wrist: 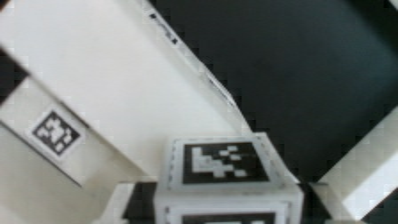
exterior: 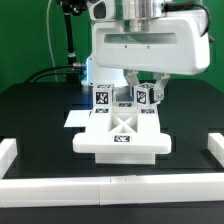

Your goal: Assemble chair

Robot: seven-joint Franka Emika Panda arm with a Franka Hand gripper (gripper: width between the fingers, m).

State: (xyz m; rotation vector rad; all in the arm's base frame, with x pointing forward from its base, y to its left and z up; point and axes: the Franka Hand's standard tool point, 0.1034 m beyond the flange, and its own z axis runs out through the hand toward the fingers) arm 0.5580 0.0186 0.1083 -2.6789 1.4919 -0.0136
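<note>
The partly built chair (exterior: 121,143) sits mid-table: a blocky white seat slab with a cross brace and a tag on its front. Two cube-ended legs stand on its back edge, one towards the exterior view's left (exterior: 101,99), one towards its right (exterior: 142,96). My gripper (exterior: 143,88) comes down from above and is shut on the right leg. In the wrist view that leg's tagged cube (wrist: 222,163) fills the space between the jaws of the gripper (wrist: 228,206). The chair's own white seat slab with its tag (wrist: 59,132) lies beside it.
White border rails run along the table's front (exterior: 110,186), the exterior view's left (exterior: 8,155) and its right (exterior: 213,152). A thin flat white sheet (exterior: 72,118) lies behind the chair on the black tabletop. A black cable stand (exterior: 68,40) rises at the back.
</note>
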